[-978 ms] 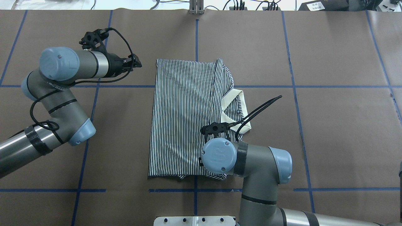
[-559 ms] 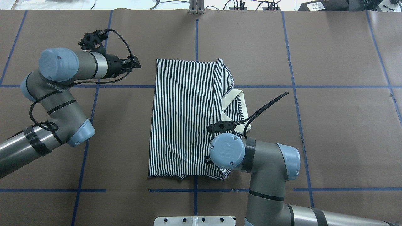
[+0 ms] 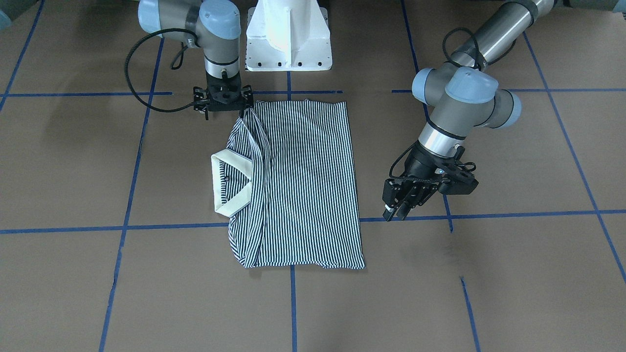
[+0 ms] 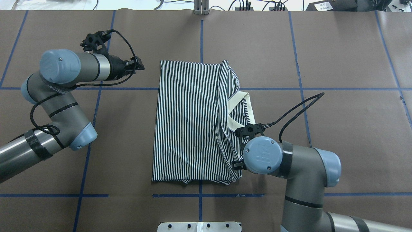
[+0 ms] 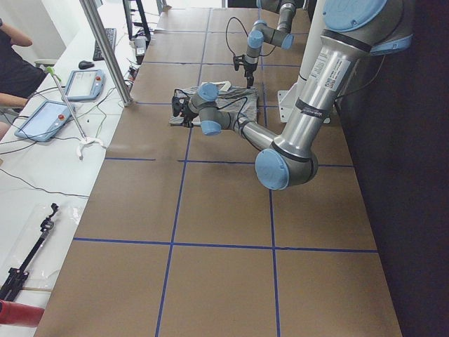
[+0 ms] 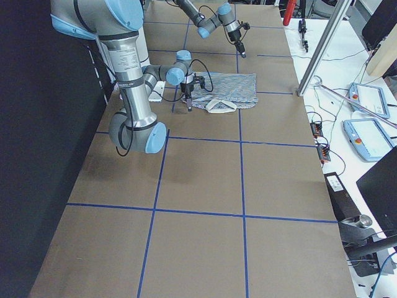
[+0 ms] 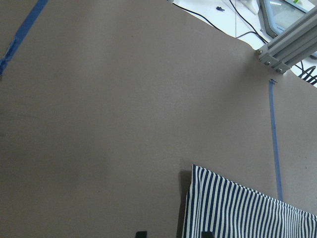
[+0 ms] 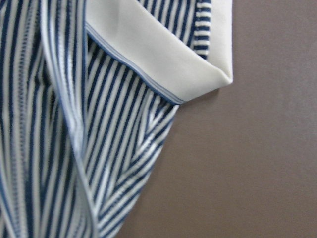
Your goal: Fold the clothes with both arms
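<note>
Operator: What is the left arm (image 4: 61,96) doing, at the left of the overhead view?

Technician: It is reaching over the brown table (image 4: 338,58) with its forearm lying roughly level. The left gripper (image 4: 141,65) is hanging near the far left corner of the polo shirt (image 4: 186,122), apart from the cloth. In the left wrist view its two fingertips (image 7: 141,234) are showing at the bottom edge, well separated, with nothing between them. The jaws are standing spread and empty.

Operator: Where is the shirt lying?

Technician: It is lying flat at the middle of the table, folded into a rough rectangle with its long sides running away from the robot. A blue tape line (image 4: 201,38) is meeting its far edge. The cream collar (image 4: 238,97) is sticking out past the right long side, and the folded-over flap beside it is bunching into ridges.

Operator: And the right arm (image 4: 302,161)?

Technician: It is coming in from the near right, with its wrist pointing straight down at the near right corner of the shirt. The right gripper (image 3: 224,101) is sitting just at that corner, and in the front-facing view the cloth is peaking up toward it. The wrist is hiding the fingers, so I cannot tell whether the jaws are parted or clamped, or whether they are holding cloth. The right wrist view is showing only the collar's corner and striped folds against the bare table, at close range
</note>
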